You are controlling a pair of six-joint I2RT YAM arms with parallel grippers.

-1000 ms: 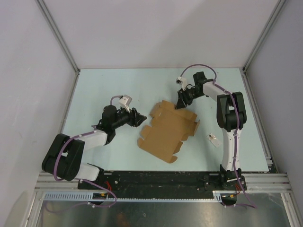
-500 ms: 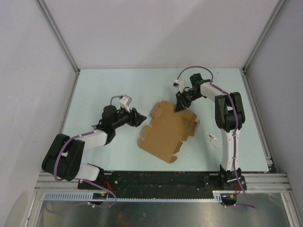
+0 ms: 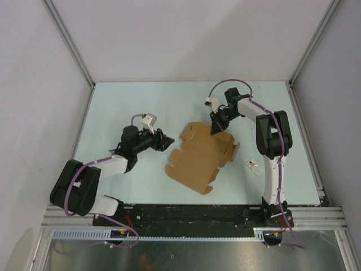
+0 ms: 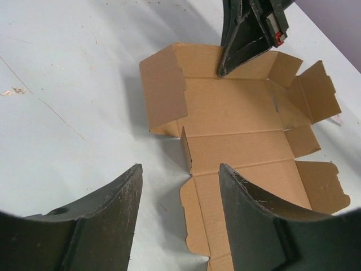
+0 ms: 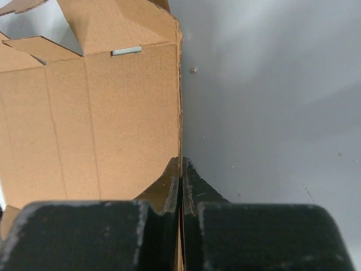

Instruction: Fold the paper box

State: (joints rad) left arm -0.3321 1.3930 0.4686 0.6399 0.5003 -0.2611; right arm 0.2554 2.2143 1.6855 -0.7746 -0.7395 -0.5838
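— Where's the paper box?
— Lying unfolded and mostly flat in the middle of the table, with a few brown flaps tilted up.
— And the right claw?
— Closed tight on the far edge of the cardboard, which is pinched between its fingers.
— The left claw?
— Open, pointing at the sheet's left side from just beside it, not touching. A small white packet lies apart on the right

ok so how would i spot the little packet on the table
On the pale blue table, find the unfolded brown paper box at its middle. Just right of it, by the right arm, lies the packet: tiny and whitish, not brown.
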